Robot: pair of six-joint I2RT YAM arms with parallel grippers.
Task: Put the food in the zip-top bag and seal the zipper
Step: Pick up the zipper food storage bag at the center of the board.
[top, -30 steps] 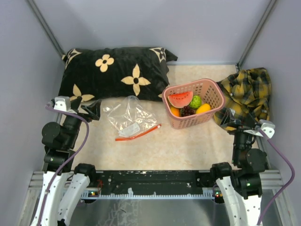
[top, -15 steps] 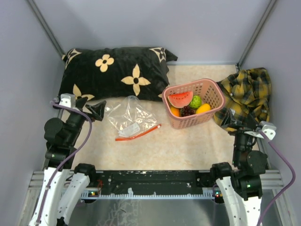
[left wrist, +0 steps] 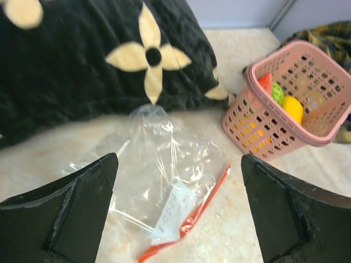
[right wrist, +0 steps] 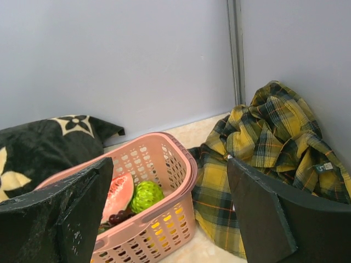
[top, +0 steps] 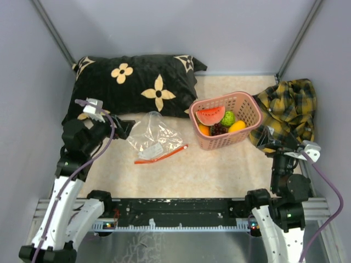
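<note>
Left gripper (top: pixel 123 128) is wide open, nothing between its fingers, sitting just left of the zip-top bag (top: pixel 156 137) and aimed at it. In its wrist view the bag fills the gap between the two dark fingers. Right gripper (top: pixel 264 136) is open too, holding nothing, over by the right side and pointed at the pink basket (top: pixel 249 107) and the yellow plaid shirt (top: pixel 288 109).

The bag is clear, thin, crinkly plastic, lying flat and wrinkled on the beige surface (top: pixel 208 170), just in front of the black flower-print pillow (top: pixel 137 82). There's a small white label (top: pixel 152 150) near its mouth. The zipper (top: pixel 162 155) is a skinny red-orange strip along the near edge. In the top view it runs on a slant, low on the left and rising to the right, so the mouth faces the arms and the closed end points back at the pillow.

The food is all in the lattice-walled basket, right of the bag: a watermelon slice (top: pixel 210 115) with green rind, a bumpy green fruit (top: pixel 228 118), dark grapes (top: pixel 219 130), an orange piece (top: pixel 203 130) and a smooth yellow one (top: pixel 237 126).
</note>
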